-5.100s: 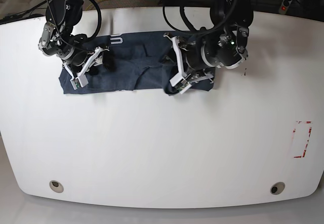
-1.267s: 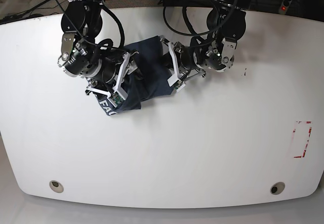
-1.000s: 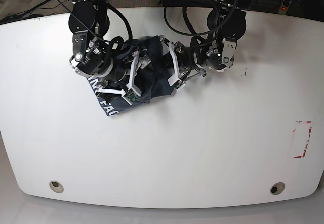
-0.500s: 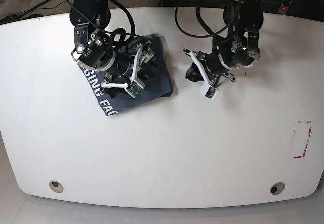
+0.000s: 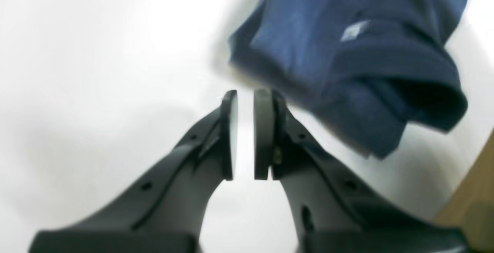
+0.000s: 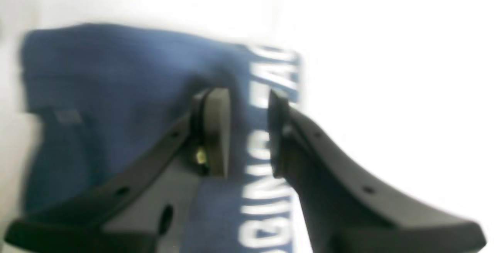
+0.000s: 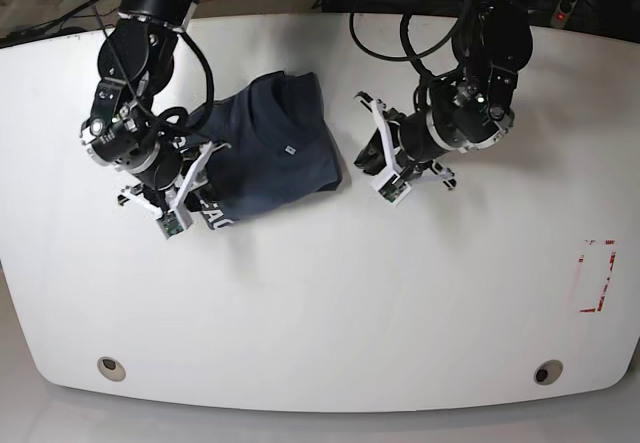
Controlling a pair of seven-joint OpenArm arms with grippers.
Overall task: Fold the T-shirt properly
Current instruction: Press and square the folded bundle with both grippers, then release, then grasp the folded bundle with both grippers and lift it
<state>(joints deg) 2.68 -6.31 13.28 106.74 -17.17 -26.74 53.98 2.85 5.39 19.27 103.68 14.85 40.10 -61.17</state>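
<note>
Your T-shirt sat folded into a compact, slightly skewed packet on the white worktop, toward the far-left part, well back from the near edge. White lettering ran along the packet's left border; a small tag showed on top. One rounded fold on the side toward your left arm looked puffy in the left wrist view, prob. why the packet read as not quite flat.

Your right gripper hung at the lettered left border, fingers with a modest gap between them over the print, nothing visibly pinched. The wrist view was blurred, so contact w/ the cloth couldn't be told. That spot suited a squaring or pressing of the edge, in my judgement.

Your left gripper stood off the cloth, just beside the packet's right edge, over bare worktop. Its pads were nearly pressed together w/ only a slit between, holding nothing, apparently parked clear so the packet could lie undisturbed. Folding looked close to done.
</note>
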